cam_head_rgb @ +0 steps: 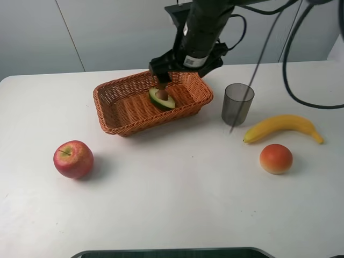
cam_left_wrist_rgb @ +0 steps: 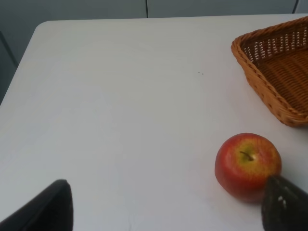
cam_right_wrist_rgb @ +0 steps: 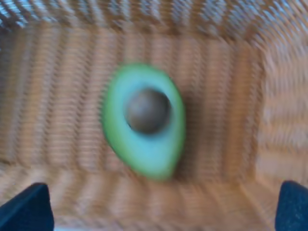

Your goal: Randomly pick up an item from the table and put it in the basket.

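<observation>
The halved avocado point(cam_head_rgb: 162, 99) lies cut face up in the wicker basket point(cam_head_rgb: 115, 94), its brown pit showing. The right wrist view, which is blurred, shows it on the basket floor point(cam_right_wrist_rgb: 144, 120). My right gripper point(cam_head_rgb: 185, 72) hangs over the basket just above the avocado, open and holding nothing, and its two fingertips point(cam_right_wrist_rgb: 24, 207) stand wide apart in the right wrist view. My left gripper point(cam_left_wrist_rgb: 163, 211) is open and empty, low over the table point(cam_left_wrist_rgb: 120, 96) beside the red apple point(cam_left_wrist_rgb: 248, 166). It does not show in the exterior high view.
A red apple point(cam_head_rgb: 73, 159) sits front left of the basket. A grey translucent cup point(cam_head_rgb: 237, 104), a banana point(cam_head_rgb: 282, 127) and an orange-red round fruit point(cam_head_rgb: 276, 158) stand to the right. The right arm's cables hang over the cup.
</observation>
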Controlling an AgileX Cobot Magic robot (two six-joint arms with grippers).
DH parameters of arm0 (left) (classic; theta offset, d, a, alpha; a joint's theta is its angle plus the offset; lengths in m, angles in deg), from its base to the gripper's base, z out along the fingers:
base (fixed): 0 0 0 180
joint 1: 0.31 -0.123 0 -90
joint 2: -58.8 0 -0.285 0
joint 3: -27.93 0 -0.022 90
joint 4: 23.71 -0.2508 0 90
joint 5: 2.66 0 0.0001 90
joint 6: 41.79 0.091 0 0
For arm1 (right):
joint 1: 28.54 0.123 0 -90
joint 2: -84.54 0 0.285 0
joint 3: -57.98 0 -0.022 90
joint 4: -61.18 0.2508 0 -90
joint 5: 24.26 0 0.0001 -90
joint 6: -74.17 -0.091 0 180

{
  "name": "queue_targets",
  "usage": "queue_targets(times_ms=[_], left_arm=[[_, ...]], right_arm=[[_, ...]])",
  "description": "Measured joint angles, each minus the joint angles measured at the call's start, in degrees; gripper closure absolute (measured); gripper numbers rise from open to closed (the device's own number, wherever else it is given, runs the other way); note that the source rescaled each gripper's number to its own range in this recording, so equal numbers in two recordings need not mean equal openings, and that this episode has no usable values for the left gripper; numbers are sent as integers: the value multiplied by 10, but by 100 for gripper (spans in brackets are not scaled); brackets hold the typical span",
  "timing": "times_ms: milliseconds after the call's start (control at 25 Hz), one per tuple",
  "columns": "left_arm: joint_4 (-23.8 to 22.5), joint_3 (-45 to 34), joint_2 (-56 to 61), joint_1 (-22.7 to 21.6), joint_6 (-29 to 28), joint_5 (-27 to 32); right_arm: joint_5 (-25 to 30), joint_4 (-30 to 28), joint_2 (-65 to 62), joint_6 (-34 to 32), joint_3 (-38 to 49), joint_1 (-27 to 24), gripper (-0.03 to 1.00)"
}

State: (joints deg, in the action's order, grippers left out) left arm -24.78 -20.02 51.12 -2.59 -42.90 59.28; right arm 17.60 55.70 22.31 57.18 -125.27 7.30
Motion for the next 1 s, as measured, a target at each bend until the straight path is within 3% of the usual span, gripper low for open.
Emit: queue_targets(times_ms=[240,640,1000], left_arm=[[0,0,0,0,0,0],[0,0,0,0,0,0],[0,0,0,0,0,0]], right_arm=[[6,16,-148,0,144,-99,-3],[67,16,-424,45,313,-287,-3],[106,22,-636,62,386,-313,-3]])
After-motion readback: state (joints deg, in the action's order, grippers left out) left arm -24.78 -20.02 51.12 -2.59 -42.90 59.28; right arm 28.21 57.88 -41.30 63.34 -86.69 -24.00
